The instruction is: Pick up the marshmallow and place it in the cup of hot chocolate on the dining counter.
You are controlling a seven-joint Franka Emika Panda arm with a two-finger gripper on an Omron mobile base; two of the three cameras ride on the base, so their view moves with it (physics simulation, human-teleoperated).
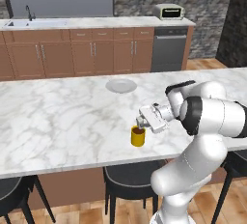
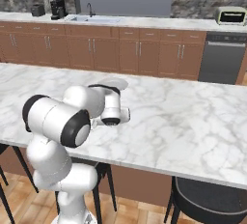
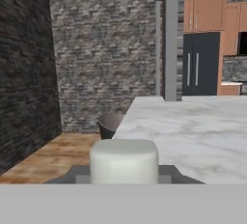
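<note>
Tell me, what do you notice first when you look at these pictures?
First the big white robot arm, bent low over the long marble dining counter. Its pincer hangs right above the little yellow cup of hot chocolate near the counter's front edge. In the hand view, a puffy white marshmallow sits between the fingertips.

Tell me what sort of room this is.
A rendered home kitchen, most likely. A wall counter carries a sink and a toaster oven above wood cabinets and a dishwasher; nearer, a marble dining counter with stools holds a yellow cup and a plate.
</note>
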